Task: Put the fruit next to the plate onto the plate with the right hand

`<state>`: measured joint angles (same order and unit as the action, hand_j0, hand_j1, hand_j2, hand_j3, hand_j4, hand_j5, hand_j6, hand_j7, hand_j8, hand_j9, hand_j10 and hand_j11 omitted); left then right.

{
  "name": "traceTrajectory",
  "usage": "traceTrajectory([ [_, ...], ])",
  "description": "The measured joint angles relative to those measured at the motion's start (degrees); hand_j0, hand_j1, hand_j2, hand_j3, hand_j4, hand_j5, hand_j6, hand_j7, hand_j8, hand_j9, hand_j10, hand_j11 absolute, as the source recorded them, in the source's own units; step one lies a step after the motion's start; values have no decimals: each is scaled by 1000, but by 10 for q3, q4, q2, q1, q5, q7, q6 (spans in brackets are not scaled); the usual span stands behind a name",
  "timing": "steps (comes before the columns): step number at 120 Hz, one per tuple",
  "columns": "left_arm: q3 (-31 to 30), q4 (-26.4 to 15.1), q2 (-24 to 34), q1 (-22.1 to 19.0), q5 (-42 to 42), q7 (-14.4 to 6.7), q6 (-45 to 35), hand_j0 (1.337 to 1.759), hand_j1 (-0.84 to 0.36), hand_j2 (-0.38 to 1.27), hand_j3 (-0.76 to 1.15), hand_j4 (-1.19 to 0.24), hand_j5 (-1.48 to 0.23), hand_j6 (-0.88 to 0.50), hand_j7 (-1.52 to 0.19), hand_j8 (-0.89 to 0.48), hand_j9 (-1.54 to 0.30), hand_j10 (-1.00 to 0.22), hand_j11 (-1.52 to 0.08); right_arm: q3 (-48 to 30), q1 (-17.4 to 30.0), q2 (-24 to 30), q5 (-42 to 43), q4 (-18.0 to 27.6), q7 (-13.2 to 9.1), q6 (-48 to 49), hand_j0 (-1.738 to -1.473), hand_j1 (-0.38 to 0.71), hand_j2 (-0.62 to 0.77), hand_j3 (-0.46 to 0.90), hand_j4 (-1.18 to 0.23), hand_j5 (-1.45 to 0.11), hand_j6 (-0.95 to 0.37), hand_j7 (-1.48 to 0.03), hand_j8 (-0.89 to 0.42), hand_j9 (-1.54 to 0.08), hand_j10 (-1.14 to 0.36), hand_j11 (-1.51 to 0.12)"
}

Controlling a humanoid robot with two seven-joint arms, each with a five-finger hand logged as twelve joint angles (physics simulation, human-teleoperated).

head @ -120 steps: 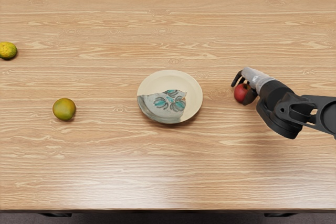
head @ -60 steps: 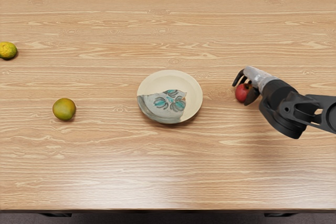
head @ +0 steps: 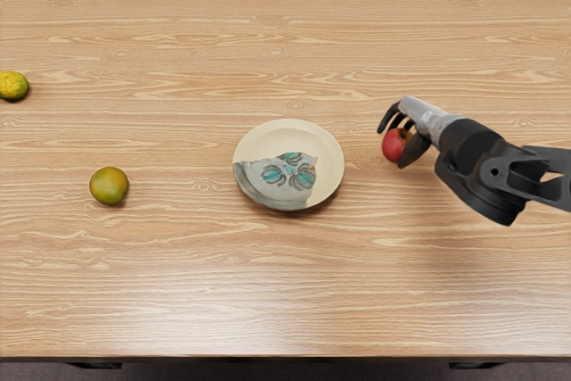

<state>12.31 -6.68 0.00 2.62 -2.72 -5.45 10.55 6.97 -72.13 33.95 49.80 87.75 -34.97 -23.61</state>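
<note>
A small red apple [head: 393, 145] is held in my right hand [head: 399, 134], whose dark fingers curl around it from above and from the right. The arm comes in from the right edge. Hand and apple hang right of the plate, a short gap from its rim and seemingly a little above the table. The cream plate [head: 312, 142] with a teal leaf pattern sits at the table's middle with nothing on it. My left hand does not show.
An orange-green fruit [head: 109, 186] lies on the wooden table well left of the plate. A yellow-green fruit [head: 12, 86] sits at the far left edge.
My right hand has moved left and slightly up toward the plate, carrying the red apple with it. Plate and the two fruits on the left have not moved.
</note>
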Motion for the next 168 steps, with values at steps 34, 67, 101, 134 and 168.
traceTrajectory([
  [34,0,0,0,0,0,0,0,1658,349,0,0,0,0,0,0,0,0,0,0,-32,-13,9,-17,30,0,24,-1656,231,166,0,-595,-794,-456,-783,-459,-794,-595,-796],
  [67,0,0,0,0,0,0,0,1658,349,0,0,0,0,0,0,0,0,0,0,-62,-33,13,-39,51,0,49,-1656,238,208,0,-629,-836,-452,-826,-458,-840,-627,-842],
  [101,0,0,0,-1,0,0,0,1658,349,0,0,0,0,0,0,0,0,0,0,-80,-48,-5,-59,59,0,65,-1655,239,212,0,-652,-862,-442,-854,-450,-868,-634,-869],
  [134,0,0,0,-2,1,0,0,1658,349,0,0,0,0,0,0,0,0,0,0,-81,-90,-59,-95,55,0,64,-1655,246,242,1,-672,-909,-417,-890,-432,-910,-633,-913],
  [168,0,1,0,-2,1,0,0,1658,349,0,0,0,0,0,0,0,0,0,0,-76,-97,-97,-108,45,0,60,-1655,245,222,0,-684,-939,-404,-912,-409,-945,-611,-951],
])
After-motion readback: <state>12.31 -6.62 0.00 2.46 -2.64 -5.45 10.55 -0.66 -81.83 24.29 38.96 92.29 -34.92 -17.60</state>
